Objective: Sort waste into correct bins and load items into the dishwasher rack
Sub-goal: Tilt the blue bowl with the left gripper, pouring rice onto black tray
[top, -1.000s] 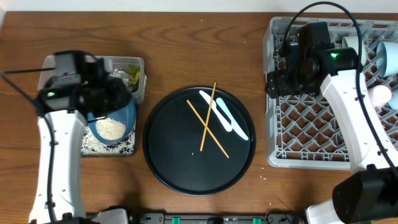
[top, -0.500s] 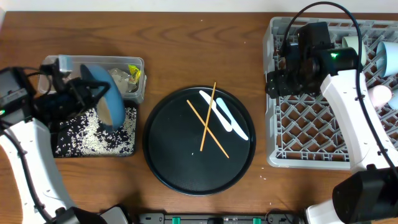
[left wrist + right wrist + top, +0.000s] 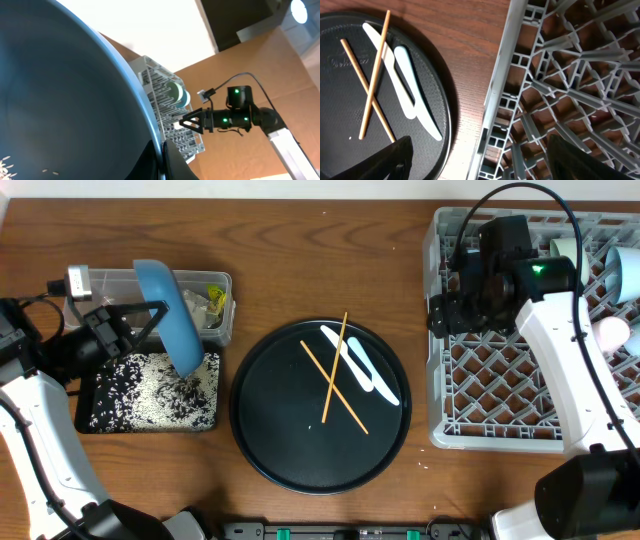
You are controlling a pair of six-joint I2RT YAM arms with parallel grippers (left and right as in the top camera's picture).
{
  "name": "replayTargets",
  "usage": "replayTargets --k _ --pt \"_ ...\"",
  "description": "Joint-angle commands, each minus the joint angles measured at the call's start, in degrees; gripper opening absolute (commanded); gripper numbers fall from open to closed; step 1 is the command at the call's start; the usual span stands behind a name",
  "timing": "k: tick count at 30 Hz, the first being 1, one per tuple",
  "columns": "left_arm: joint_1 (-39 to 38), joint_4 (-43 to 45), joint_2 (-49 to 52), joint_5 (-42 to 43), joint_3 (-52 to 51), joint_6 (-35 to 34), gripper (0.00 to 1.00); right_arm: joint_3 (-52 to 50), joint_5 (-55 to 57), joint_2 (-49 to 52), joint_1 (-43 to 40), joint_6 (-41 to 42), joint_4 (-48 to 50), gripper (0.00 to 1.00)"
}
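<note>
The left gripper point(image 3: 140, 328) pinches the rim of the blue bowl point(image 3: 167, 315), which is tipped on edge above the shallow black tray point(image 3: 88, 405) strewn with rice point(image 3: 150, 392). What look like a few grains cling inside the bowl. The right gripper point(image 3: 487, 165), fingers spread and empty, hangs over the rack point(image 3: 500, 395) at its left wall.

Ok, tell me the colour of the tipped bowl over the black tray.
The bowl is blue, clearest in the overhead view.
</note>
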Motion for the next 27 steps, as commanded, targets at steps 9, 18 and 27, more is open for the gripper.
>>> replayTargets --k 9,18,27 --pt "0.42 -0.13 0.22 2.80 -0.31 2.47 0.06 -0.02 0.37 0.13 -0.74 0.63 -0.17 0.82" --pt "0.42 -0.13 0.22 2.75 -0.31 2.47 0.06 -0.02 0.37 0.13 -0.76 0.63 -0.20 0.82" --pt "0.42 -1.92 0.22 1.77 -0.31 2.49 0.06 -0.02 0.37 0.13 -0.76 0.63 -0.22 0.82"
